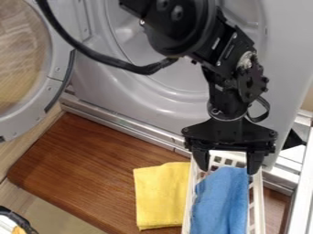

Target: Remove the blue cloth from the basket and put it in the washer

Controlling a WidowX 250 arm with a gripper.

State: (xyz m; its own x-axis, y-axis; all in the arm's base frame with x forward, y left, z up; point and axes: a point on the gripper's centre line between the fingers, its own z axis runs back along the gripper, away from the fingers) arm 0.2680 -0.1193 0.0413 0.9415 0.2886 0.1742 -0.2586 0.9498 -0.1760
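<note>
Grey metal across the upper middle and right of the frame: the washer [287, 45], tilted in view, with a wide round opening. Brown wood below it for the desk [98, 164], running from the left toward the lower right. At the upper left, swung away from the opening, the round door [60, 59] with its glass. Down from the top edge, in front of the opening, the black arm [183, 27], bent at its joints. At the lower right, the white slotted basket [258, 201], cut off by the bottom edge. Lying in it lengthwise, loosely bunched, the blue cloth [221, 199], also cut off at the bottom. Over the basket's upper end, the gripper [227, 170], pointing down, jaws spread wide, one toward each side of the basket, with the cloth's top end near them; too hard to tell whether touching it. Just left of the basket, flat on the desk, a yellow cloth [160, 196]. At the lower left corner, partly in view, a white and black item [6, 224].
</note>
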